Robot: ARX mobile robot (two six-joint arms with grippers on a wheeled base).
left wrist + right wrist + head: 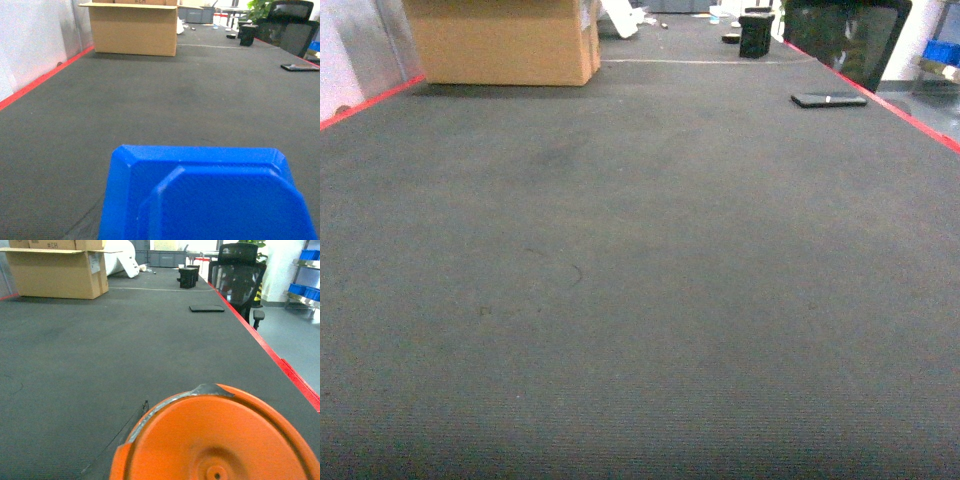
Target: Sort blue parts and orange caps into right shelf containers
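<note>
Head camera: a long dark grey mat-covered table (640, 300) edged in red stretches ahead, with a cardboard box (505, 40) at the far left, a flat black phone-like slab (828, 99) near the right edge and a small black container (756, 34) at the far end. A black office chair (845, 40) stands beyond the right edge, and blue shelf bins (942, 52) show at the far right. Neither arm appears here.

Left wrist camera: a blue part (205, 195) with chamfered corners fills the lower frame, close under the lens above the mat (150, 110). The gripper fingers are not visible, so whether they clasp it cannot be told.

Right wrist camera: an orange cap (215, 440), round and rimmed, fills the lower frame over the mat (100, 350). Blue bins (305, 290) sit on a shelf at the far right. Again, the fingers are unseen; their state cannot be told.
</note>
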